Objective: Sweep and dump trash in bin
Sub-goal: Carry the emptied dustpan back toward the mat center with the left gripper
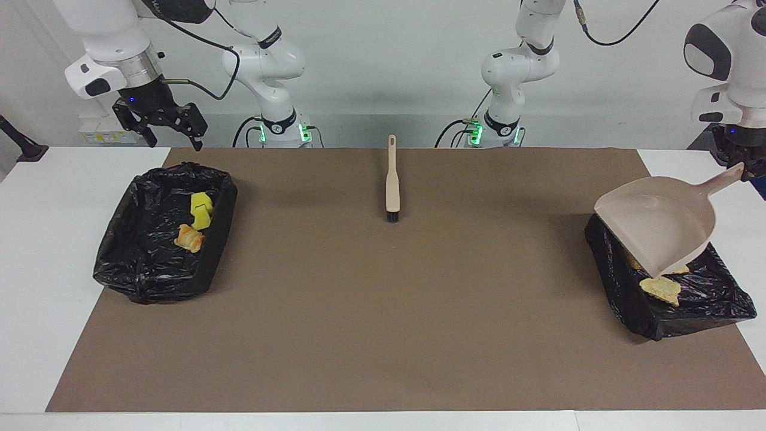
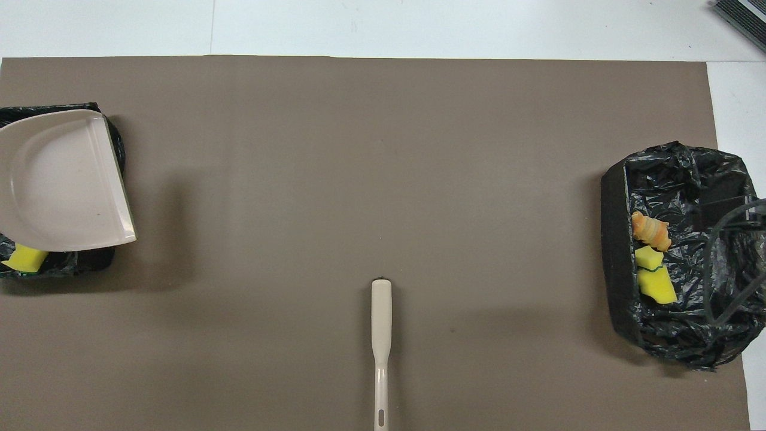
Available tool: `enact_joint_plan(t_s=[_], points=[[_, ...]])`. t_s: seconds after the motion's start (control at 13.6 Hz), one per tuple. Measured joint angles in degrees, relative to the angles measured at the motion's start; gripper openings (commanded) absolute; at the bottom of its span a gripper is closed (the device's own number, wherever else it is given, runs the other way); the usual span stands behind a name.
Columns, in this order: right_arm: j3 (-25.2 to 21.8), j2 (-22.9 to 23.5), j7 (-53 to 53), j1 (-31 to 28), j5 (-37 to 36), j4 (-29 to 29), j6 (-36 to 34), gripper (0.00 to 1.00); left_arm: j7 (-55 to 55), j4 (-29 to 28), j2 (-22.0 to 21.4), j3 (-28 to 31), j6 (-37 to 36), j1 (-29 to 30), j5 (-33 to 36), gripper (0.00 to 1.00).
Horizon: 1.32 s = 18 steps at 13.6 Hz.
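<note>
Left pincer, frame's right edge, pinches the dustpan handle; pan tilts over the bin, mouth down-left. Right pincer spread, waiting upper left.

The brown mat is lying wide open through the middle, with only the brush sitting on it near the robots. The dustpan is hanging over one lined bin, blocking entry from above; the other bin is sitting uncovered.
</note>
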Motion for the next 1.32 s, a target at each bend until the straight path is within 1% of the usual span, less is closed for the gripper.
enact_joint_plan(t_s=[0.07,0.29,0.44,0.59,0.88,1.1,1.18,1.32], points=[[0.33,-0.01,0.00,0.02,0.16,0.00,-0.02,1.00,-5.26,-0.70,0.14,-0.14,-0.75,-1.25,-1.15,0.00],[1.55,-0.02,0.00,0.06,0.21,0.00,-0.02,1.00,-26.50,-3.06,0.65,-0.57,-1.05,-7.23,-4.82,0.00],[1.58,-0.02,0.00,0.03,0.21,0.00,-0.02,1.00,-39.65,-3.73,0.86,-0.72,-0.92,-10.43,-8.10,0.00],[1.57,-0.03,0.00,0.02,0.21,0.00,-0.02,1.00,-47.20,-4.22,1.03,-0.85,0.47,-13.62,-10.18,0.00],[1.57,-0.04,0.00,0.03,0.21,0.00,-0.02,1.00,-64.48,-4.92,2.52,-0.98,4.34,-21.72,-11.48,0.00],[1.57,-0.04,0.00,0.03,0.21,0.00,-0.02,1.00,-74.11,-5.05,4.99,-1.03,7.35,-26.90,-15.10,0.00],[1.57,-0.04,0.00,0.03,0.21,0.00,-0.02,1.00,-79.35,-5.10,6.10,-1.02,8.64,-29.11,-15.78,0.00],[1.57,-0.04,0.00,0.03,0.21,0.00,-0.02,1.00,-88.42,-5.16,8.82,-1.11,13.14,-33.59,-18.41,0.00]])
